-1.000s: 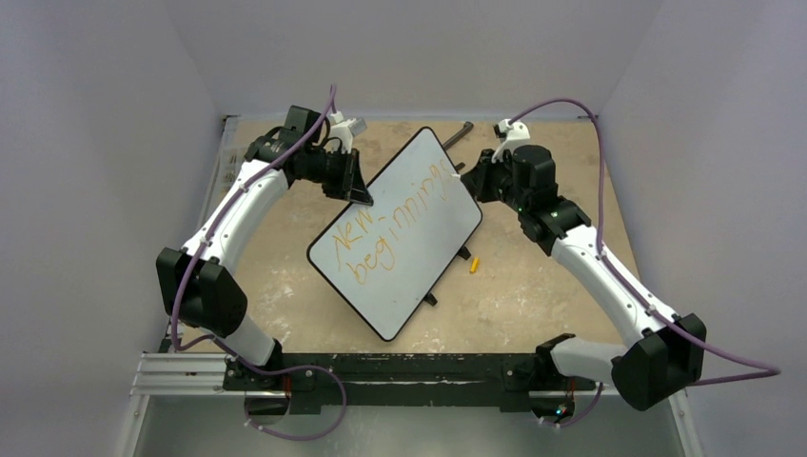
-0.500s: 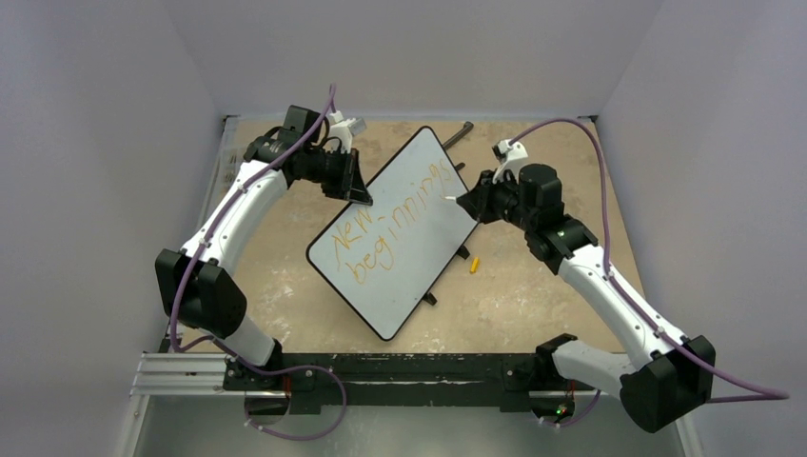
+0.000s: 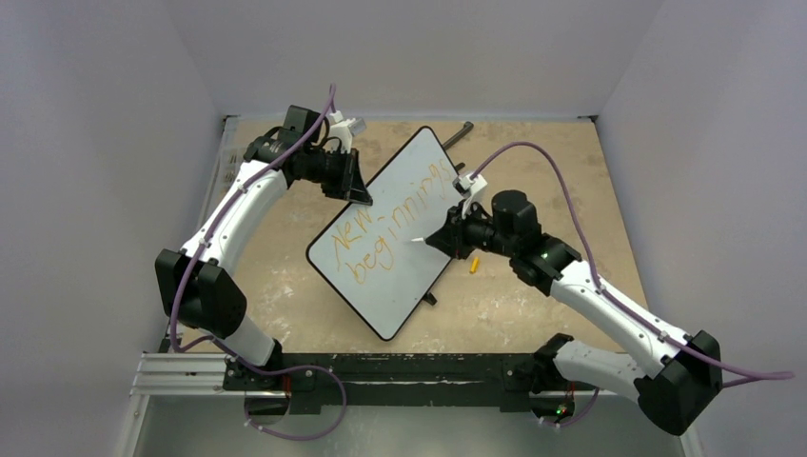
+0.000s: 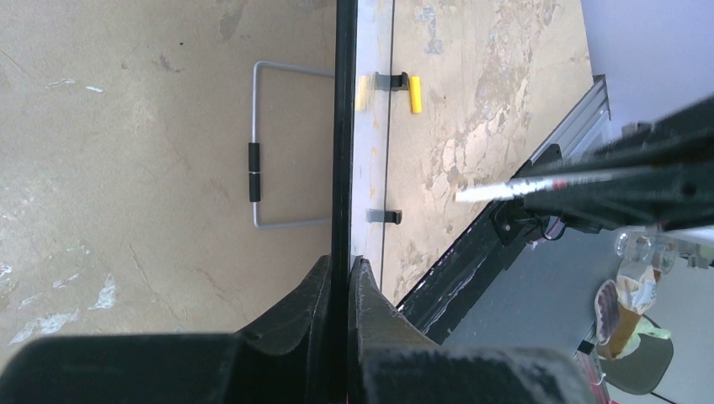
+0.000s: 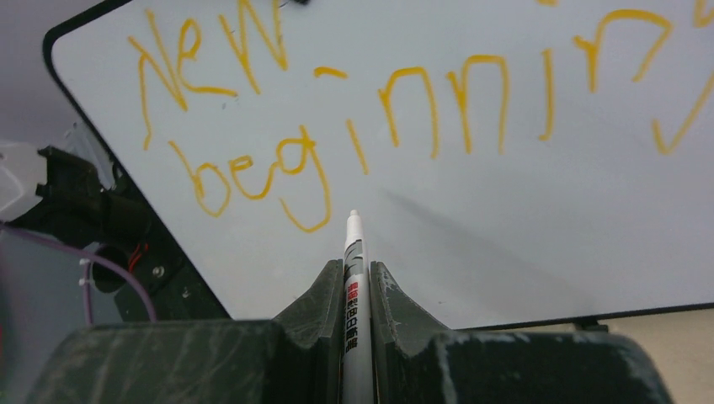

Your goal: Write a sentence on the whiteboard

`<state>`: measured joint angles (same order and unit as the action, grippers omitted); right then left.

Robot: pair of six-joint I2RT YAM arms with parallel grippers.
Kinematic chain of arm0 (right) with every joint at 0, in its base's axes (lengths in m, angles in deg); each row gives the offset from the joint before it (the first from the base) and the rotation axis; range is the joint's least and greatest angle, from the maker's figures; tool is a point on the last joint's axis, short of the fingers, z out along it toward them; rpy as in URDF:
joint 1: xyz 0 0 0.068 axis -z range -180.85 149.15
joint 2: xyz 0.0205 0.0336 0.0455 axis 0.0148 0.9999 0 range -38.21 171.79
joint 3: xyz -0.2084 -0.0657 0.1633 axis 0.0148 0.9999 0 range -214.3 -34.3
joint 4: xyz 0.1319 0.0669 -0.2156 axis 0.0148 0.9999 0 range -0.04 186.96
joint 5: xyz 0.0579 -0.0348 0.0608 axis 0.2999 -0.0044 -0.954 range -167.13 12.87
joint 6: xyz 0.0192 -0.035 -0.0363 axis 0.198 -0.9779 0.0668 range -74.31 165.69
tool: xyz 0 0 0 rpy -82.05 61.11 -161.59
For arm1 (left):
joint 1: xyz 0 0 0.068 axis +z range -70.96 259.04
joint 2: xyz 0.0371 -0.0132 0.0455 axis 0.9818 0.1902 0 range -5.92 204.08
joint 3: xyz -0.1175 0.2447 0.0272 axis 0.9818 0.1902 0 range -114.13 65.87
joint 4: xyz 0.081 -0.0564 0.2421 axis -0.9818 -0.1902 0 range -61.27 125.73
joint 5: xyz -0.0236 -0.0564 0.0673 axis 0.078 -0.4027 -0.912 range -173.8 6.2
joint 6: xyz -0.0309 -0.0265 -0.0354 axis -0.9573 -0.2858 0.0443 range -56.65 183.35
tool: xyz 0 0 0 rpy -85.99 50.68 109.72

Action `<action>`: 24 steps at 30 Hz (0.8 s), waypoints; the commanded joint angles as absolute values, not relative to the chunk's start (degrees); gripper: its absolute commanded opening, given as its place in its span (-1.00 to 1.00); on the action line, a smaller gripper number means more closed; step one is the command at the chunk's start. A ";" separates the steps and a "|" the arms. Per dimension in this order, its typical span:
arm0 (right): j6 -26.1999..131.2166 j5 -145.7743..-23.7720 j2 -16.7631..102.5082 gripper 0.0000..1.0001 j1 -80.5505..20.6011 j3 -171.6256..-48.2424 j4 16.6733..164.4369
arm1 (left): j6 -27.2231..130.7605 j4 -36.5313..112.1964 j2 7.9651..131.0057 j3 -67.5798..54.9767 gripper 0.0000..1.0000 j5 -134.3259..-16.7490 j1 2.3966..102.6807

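The whiteboard (image 3: 381, 276) lies slanted mid-table, white with a thin black rim. Orange lettering (image 3: 381, 228) on it reads "New" and "beginnings" in two slanted lines; it also shows in the right wrist view (image 5: 404, 101). No third line shows. My left gripper (image 3: 360, 193) is shut on the board's upper left rim (image 4: 341, 168). My right gripper (image 3: 440, 236) is shut on a white marker pen (image 5: 354, 278). The pen's tip (image 5: 354, 216) points at blank board just below the first "i" of "beginnings", and I cannot tell whether it touches.
A yellow pen cap (image 3: 474, 266) lies on the table right of the board, also in the left wrist view (image 4: 414, 93). A wire stand (image 4: 269, 143) shows behind the board. A dark bar (image 3: 457, 135) lies at the back. The black base rail (image 3: 400, 371) runs along the near edge.
My right arm has swung down and left with the pen, from the board's upper right edge near the end of "beginnings" to the blank area under that word. The left arm and board held still.
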<state>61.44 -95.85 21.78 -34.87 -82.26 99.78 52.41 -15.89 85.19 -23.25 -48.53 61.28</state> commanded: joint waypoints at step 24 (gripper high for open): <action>60.22 -85.98 23.24 -1.00 -59.95 -72.63 85.59 | 53.42 -16.01 86.10 -23.49 -1.00 -59.89 63.04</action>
<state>60.06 -88.68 22.56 -56.88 -73.17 90.60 51.88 -16.26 85.52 -23.25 -49.54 61.50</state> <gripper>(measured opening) 0.095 0.047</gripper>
